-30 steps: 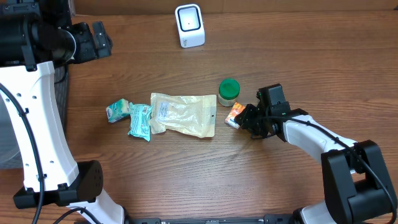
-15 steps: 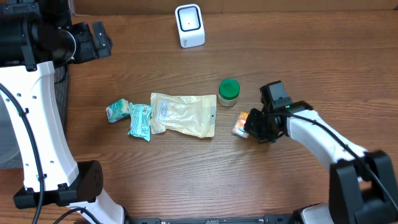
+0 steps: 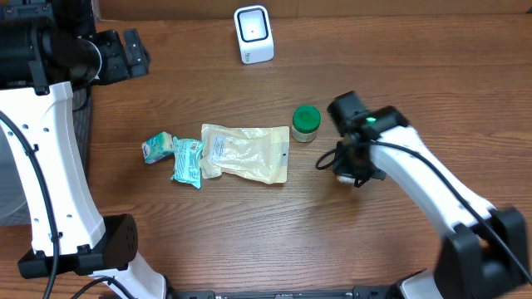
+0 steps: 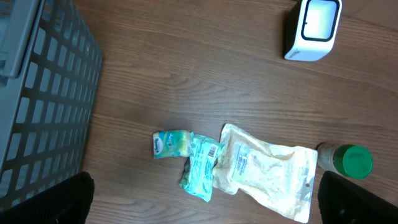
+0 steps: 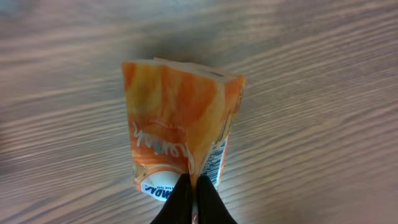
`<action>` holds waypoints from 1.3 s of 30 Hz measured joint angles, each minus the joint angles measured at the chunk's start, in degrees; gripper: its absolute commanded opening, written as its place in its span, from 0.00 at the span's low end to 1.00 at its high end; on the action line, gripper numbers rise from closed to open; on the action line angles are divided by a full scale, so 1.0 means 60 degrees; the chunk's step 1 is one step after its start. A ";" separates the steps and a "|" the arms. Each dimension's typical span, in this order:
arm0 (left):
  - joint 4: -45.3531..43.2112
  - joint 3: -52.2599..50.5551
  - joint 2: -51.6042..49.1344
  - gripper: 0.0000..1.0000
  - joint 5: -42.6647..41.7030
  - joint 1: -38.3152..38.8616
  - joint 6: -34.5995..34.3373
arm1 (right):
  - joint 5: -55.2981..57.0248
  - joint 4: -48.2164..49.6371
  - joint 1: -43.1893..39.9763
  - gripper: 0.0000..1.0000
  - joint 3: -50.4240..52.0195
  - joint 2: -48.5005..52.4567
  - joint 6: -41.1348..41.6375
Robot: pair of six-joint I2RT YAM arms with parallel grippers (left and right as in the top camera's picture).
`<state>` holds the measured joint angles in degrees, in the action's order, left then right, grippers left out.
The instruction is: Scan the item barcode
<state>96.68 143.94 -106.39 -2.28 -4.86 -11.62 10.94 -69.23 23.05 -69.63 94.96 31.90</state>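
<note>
Orange packet (image 5: 177,106) — a second ago loose beside the green-lidded jar (image 3: 306,122), now pinched at its edge by the clenched right claw (image 5: 193,196), seemingly lifted right of centre — about to be set back down on the table

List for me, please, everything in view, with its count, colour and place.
scanner: one, white, far side of the table, centre.
pouch: one, beige, table centre.
jar: one, green lid, just right of the pouch.
teal packets: two, teal, side by side left of the pouch.
orange packet: one, orange, pinched at its edge.
basket: one, grey, left edge.
table: one, brown wood.
left hand: one, black, open, far left.
right hand: one, black, shut on the orange packet.
</note>
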 measured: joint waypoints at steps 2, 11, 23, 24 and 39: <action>0.0000 0.0000 0.0000 1.00 0.0000 0.0000 0.0000 | 0.0295 -0.0076 0.0109 0.04 0.0000 0.0729 0.0029; 0.0000 0.0000 0.0000 1.00 0.0000 0.0000 0.0000 | 0.0678 -0.0160 0.0138 0.11 -0.0004 0.2477 0.0098; 0.0000 0.0000 0.0000 1.00 0.0000 0.0000 0.0000 | -0.1927 0.0656 0.1206 0.40 -0.1053 0.2484 -0.1002; 0.0000 0.0000 0.0000 0.99 0.0000 0.0000 0.0000 | -0.2109 0.0714 0.1268 0.40 -0.1140 0.2484 -0.1133; -0.0004 0.0000 0.0000 1.00 0.0000 0.0000 0.0000 | -0.3082 0.0805 -0.0889 0.47 -0.1719 0.2342 -0.3799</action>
<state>96.66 143.94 -106.39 -2.28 -4.86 -11.62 -7.55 -64.40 17.72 -79.94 109.01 9.10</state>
